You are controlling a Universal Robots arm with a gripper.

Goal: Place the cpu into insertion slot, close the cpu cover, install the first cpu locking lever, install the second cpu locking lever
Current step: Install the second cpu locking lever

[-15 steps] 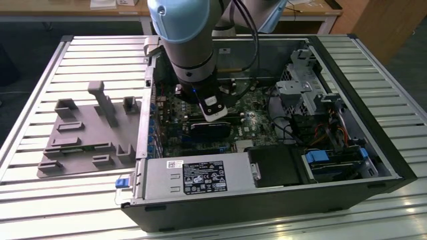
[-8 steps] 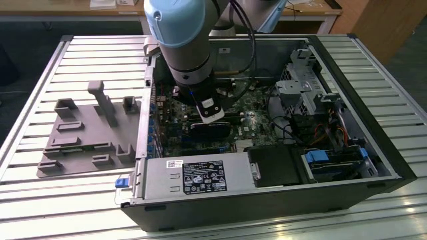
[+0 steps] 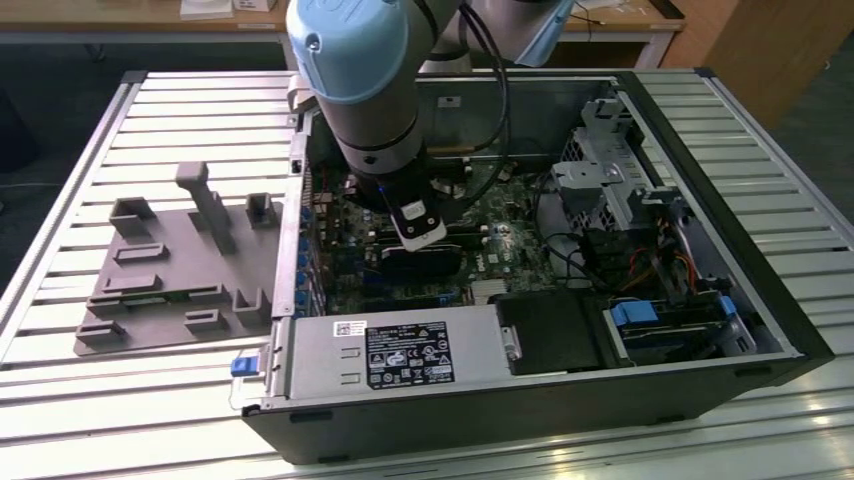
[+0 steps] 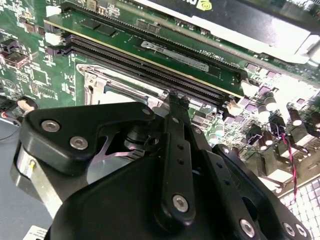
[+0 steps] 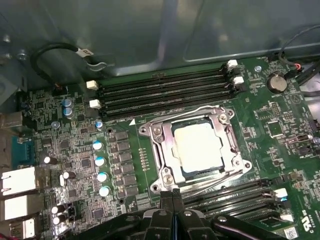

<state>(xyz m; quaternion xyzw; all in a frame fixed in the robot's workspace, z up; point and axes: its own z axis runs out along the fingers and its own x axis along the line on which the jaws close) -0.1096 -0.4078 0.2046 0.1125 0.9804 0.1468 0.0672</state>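
In the first wrist view the cpu lies flat in the insertion slot, its pale silver top showing through the window of the cpu cover, which is folded down over it. Thin metal lever rods run along the socket's two long sides. My gripper is shut, its fingertips pressed together just off the socket's edge beside one rod, holding nothing I can see. In the second wrist view the gripper hovers next to the silvery socket frame. The exterior view shows the gripper low inside the computer case.
Long black memory slots flank the socket on both sides. Blue-topped capacitors stand beside it. A graphics card lies beyond the slots. The power supply, drive cage and case walls hem in the board. A grey fixture lies on the table.
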